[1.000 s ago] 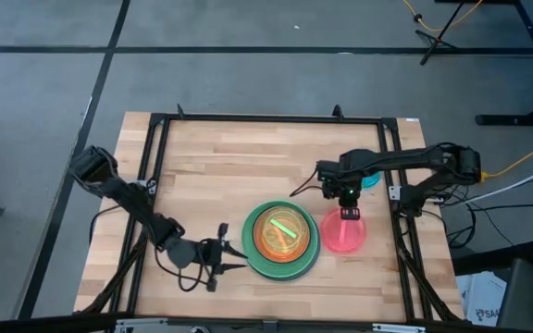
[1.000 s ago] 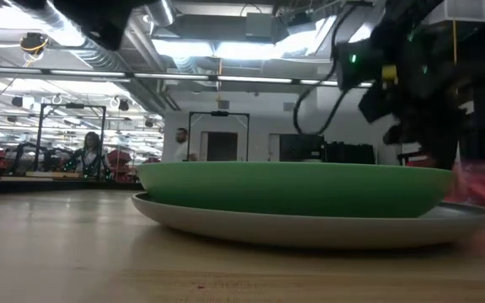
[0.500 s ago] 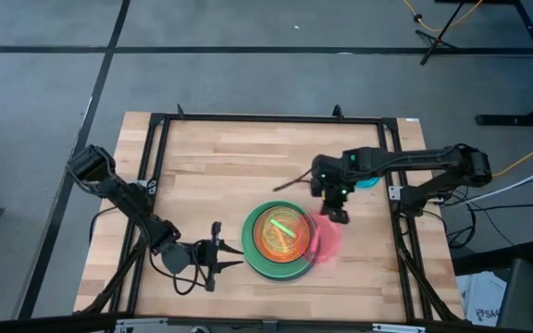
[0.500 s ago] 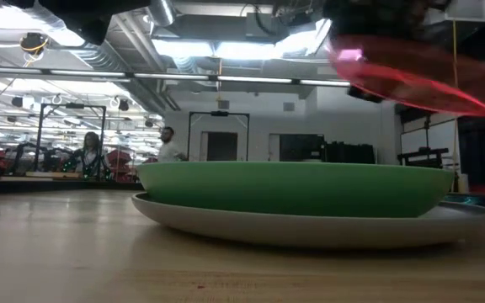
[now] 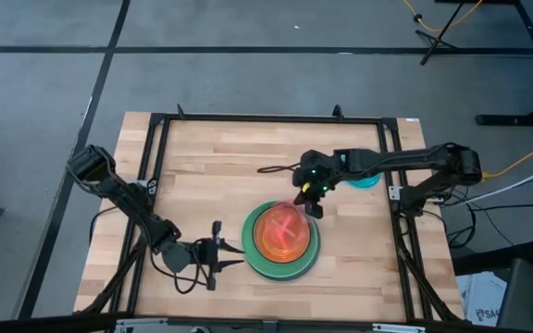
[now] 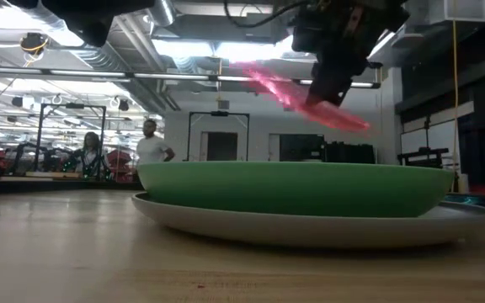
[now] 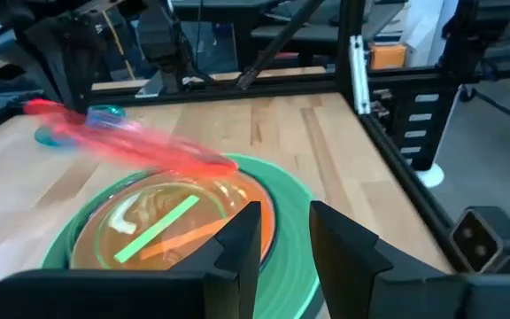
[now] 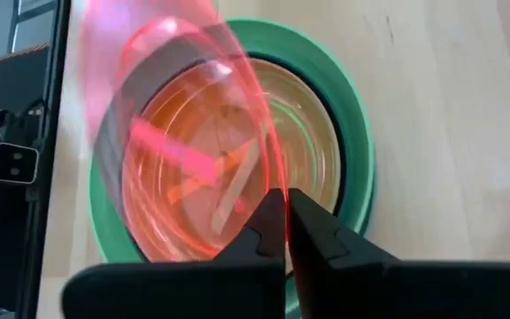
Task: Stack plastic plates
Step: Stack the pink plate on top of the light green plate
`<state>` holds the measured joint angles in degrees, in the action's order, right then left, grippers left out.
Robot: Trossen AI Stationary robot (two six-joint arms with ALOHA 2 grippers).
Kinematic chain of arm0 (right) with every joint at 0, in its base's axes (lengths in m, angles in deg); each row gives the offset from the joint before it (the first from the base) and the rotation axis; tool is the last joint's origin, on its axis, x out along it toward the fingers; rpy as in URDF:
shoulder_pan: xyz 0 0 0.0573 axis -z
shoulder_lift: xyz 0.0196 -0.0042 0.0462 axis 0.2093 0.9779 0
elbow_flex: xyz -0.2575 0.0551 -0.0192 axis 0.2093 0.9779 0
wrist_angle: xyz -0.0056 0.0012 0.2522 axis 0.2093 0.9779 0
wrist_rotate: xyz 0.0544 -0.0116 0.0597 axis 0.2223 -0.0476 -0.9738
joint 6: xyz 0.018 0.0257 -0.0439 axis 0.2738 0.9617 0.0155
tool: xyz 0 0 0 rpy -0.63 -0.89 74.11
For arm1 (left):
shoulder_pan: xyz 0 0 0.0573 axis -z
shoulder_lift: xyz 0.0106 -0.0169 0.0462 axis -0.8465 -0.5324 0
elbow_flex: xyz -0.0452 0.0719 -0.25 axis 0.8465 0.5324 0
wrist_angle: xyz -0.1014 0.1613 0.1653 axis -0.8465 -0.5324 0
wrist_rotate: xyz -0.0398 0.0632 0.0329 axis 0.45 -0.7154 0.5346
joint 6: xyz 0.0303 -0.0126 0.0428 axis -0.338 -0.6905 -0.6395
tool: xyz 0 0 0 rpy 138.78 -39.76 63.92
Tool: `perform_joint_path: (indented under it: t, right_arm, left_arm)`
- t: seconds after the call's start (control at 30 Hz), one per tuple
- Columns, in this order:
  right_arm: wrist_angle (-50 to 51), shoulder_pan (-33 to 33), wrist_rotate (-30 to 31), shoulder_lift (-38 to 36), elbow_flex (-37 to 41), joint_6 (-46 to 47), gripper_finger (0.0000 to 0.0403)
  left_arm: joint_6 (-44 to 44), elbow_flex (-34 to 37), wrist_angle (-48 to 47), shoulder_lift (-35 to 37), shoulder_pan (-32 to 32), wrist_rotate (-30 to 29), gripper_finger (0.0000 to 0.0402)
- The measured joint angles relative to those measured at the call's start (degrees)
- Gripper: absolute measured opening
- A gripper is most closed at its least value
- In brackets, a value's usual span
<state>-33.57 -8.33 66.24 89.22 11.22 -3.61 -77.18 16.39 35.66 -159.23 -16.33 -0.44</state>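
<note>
A stack of plates sits at the table's middle. The large light green plate rests on a grey one, with translucent orange and lime plates nested inside. My right gripper is shut on the small pink-red plate, which hangs tilted above the stack. A small blue plate lies flat on the table to the far right of the stack. My left gripper waits open, raised at the stack's left edge. My right gripper pinches the pink-red plate's rim between its two fingers, one on each face of the plate, reaching down from the stack's far right side. The plate is lifted clear and tilted, sloping across above the orange plate.
Black frame rails run along the table's left, far and right edges. Bare wood lies on the far half and to the near left of the stack. People stand in the room beyond the table.
My right gripper has lifted the pink-red plate off the table to the right of the stack. It has carried it up and toward the table's left, over the stack. The plate has tipped from flat to steeply tilted.
</note>
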Motion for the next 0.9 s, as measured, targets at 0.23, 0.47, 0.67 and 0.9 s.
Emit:
perform_joint_path:
  t: [0.23, 0.47, 0.67, 0.9]
  right_arm:
    - [-4.0, 0.0, -0.1, 4.3, 0.0, -0.6, 0.0000]
    - [-4.2, 0.0, 3.4, 6.9, 0.0, -2.5, 0.0000]
    - [-4.2, 0.0, 5.6, 6.9, 0.0, -3.4, 0.0000]
    - [-4.2, 0.0, 5.7, 6.9, 0.0, -3.3, 0.0000]
  left_arm:
    - [0.3, 0.0, -0.6, 0.0, -0.1, 0.0, 0.0092]
    - [0.1, 0.0, 0.0, 0.0, -0.2, 0.4, 0.0092]
    - [0.1, 0.0, -0.1, 0.0, -0.2, 0.4, 0.0092]
    - [0.1, 0.0, -0.1, 0.0, -0.2, 0.4, 0.0092]
